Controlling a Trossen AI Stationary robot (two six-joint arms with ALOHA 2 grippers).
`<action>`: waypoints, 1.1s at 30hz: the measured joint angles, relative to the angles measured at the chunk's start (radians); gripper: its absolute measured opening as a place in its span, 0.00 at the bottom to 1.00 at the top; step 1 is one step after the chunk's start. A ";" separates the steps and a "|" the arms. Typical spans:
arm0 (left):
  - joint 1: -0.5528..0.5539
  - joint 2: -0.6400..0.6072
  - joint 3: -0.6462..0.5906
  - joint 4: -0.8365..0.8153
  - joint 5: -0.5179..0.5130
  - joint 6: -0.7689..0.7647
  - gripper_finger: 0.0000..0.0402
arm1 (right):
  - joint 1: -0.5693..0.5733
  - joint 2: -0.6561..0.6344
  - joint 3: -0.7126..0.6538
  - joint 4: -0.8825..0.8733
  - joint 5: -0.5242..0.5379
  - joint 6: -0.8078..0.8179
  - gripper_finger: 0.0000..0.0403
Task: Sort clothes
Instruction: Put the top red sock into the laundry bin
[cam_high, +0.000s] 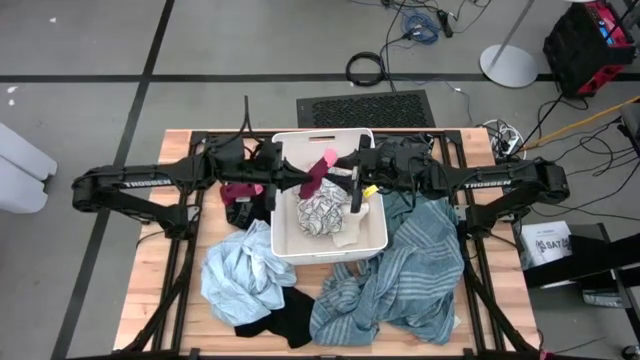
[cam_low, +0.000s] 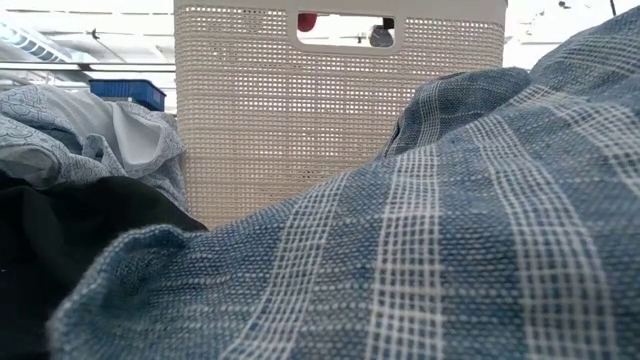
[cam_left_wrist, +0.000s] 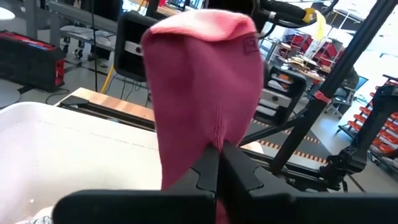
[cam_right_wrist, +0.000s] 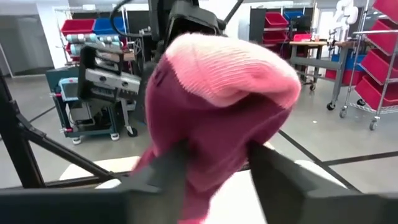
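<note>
A small magenta knitted garment (cam_high: 322, 170), paler pink at one end, hangs in the air over the white bin (cam_high: 283, 235) between my two grippers. My left gripper (cam_high: 298, 178) comes from the table's left and is shut on it. My right gripper (cam_high: 345, 178) comes from the right, its fingers on either side of the garment. A white patterned garment (cam_high: 322, 210) lies in the bin. The teal-grey striped one (cam_high: 420, 270) lies spread right of the bin; a light blue one (cam_high: 240, 270) and a black one (cam_high: 275, 322) lie left and in front. My left gripper (cam_left_wrist: 217, 162) pinches a narrow gathered part of the magenta garment (cam_left_wrist: 214, 140) between its shut fingers, coming level from the table's left. The garment stands up past the fingers, clear of the bin. My right gripper (cam_right_wrist: 217, 162) comes level from the table's right with its fingers (cam_right_wrist: 168, 165) on either side of the garment's darker part (cam_right_wrist: 214, 140). The fabric fills the gap between them, and the pink end (cam_right_wrist: 236, 68) bulges beyond.
The bin's perforated wall (cam_low: 340, 110) stands behind the striped cloth (cam_low: 450, 230) in the low view. A dark red piece (cam_high: 240, 189) and a black piece (cam_high: 240, 212) lie under the left arm, left of the bin. Bare wood shows at the table's near left corner (cam_high: 155, 310).
</note>
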 joint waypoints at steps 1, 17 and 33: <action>0.000 0.000 0.000 -0.001 -0.001 0.000 0.04 | 0.000 0.000 0.000 0.002 0.000 -0.001 0.26; 0.056 -0.074 -0.001 -0.239 -0.151 0.147 0.39 | -0.021 -0.104 0.000 -0.083 0.026 -0.020 0.00; 0.101 -0.184 -0.001 -0.835 -0.259 0.028 0.42 | -0.058 0.015 0.000 -0.333 0.080 0.063 0.03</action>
